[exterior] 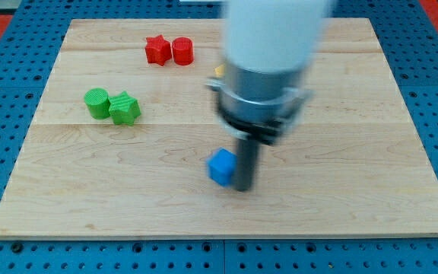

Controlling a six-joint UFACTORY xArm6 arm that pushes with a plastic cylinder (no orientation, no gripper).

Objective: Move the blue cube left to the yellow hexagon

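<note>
One blue cube [221, 167] lies nearest the board's bottom edge, a little left of that edge's middle and well clear of both bottom corners. The tip [243, 187] of the dark rod rests on the wooden board [371, 152] just beside the cube's right face; the frame is blurred there, so whether the two are touching or a hair apart cannot be told. The rod carries no jaws and grasps nothing: it is a bare pusher standing upright at the cube's right side.

Further from the bottom edge, towards the board's left edge, two green blocks sit touching one another: a round green cylinder [95, 103] on the left and a green star-like block [125, 109] on its right. They lie well apart from the blue cube.

Behind the arm's grey and white body [268, 61], a small sliver of a yellow block [219, 71] shows at the body's left side, roughly midway along the board and nearer the top edge; its shape cannot be made out, since most of it is hidden.

Nearest the top edge, left of its middle, a red star [157, 49] and a red cylinder [182, 50] stand side by side, touching
</note>
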